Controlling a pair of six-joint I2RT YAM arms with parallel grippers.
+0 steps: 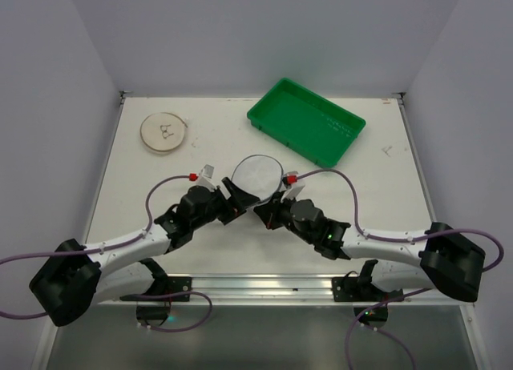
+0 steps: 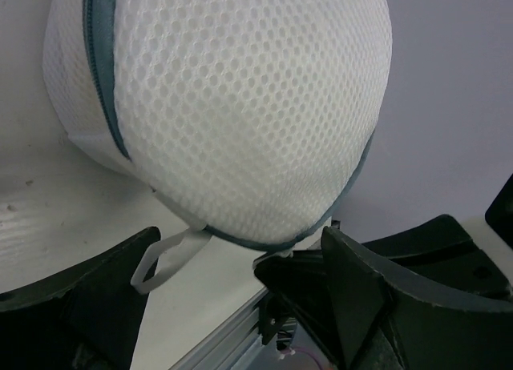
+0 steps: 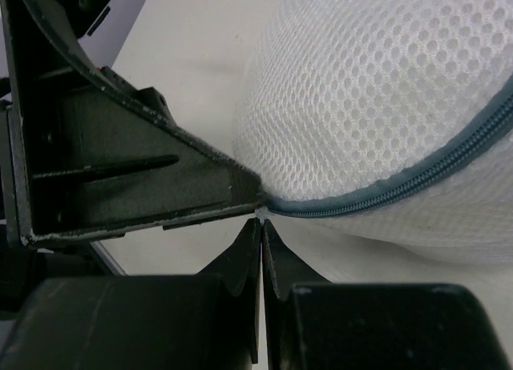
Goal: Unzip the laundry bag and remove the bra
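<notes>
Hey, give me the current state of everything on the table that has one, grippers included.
laundry bag: zipped shut where visible, round face up between the grippers
bra: not visible through the mesh
left gripper: open, at the bag's lower edge
right gripper: shut on the bag's zipper rim
green tray: upright, empty
beige disc: lying flat

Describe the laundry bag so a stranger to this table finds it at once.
On the white table, look at the middle, where the left gripper and right gripper meet. The laundry bag sits there: a round, domed white mesh case with a grey-blue zipper round its rim. The beige disc is flat and the green tray rectangular; only this one is domed mesh.
</notes>
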